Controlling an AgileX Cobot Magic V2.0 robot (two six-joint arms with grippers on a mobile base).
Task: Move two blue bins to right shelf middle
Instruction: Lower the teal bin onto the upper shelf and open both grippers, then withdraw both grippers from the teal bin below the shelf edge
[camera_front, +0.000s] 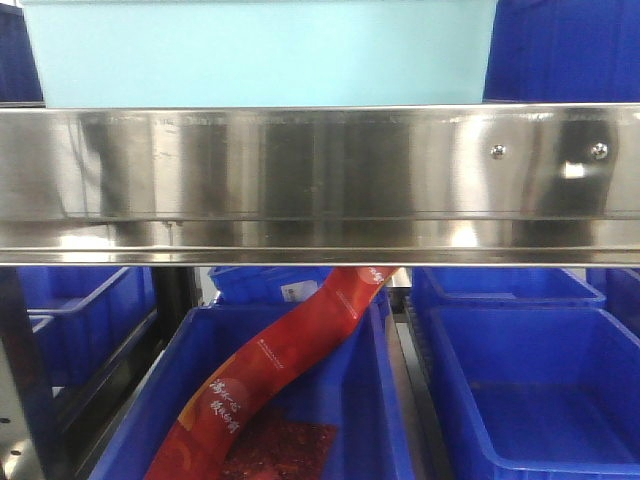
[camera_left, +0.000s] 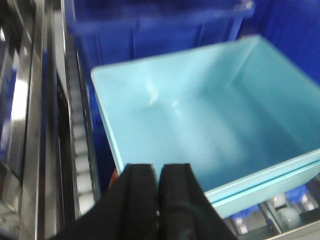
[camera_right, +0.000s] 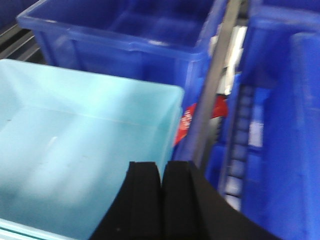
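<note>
- Left wrist view: the left pincer (camera_left: 159, 192) sits at the bottom edge, its two black fingers (camera_left: 137, 195) pressed together with only a thin seam between them, gripping nothing that can be seen.
- Just beyond that pincer lies a light blue bin (camera_left: 200, 125), open and bare inside, its near rim running close past the fingertips; whether they touch it cannot be told.
- Beyond the light blue bin stands a dark blue bin (camera_left: 160, 30); to the pincer's left runs a steel shelf rail (camera_left: 50, 125).
- Right wrist view: the right pincer (camera_right: 161, 195) is likewise closed, fingers together, empty.
- Ahead and to its left is the same light blue bin (camera_right: 85, 150); farther off sits a dark blue bin (camera_right: 125, 35), and a steel post (camera_right: 215, 85) rises just ahead to its right.
- Front view: a steel shelf beam (camera_front: 320, 185) crosses the frame; below it, a red packet strip (camera_front: 270, 370) hangs into a blue bin (camera_front: 385, 400).
</note>
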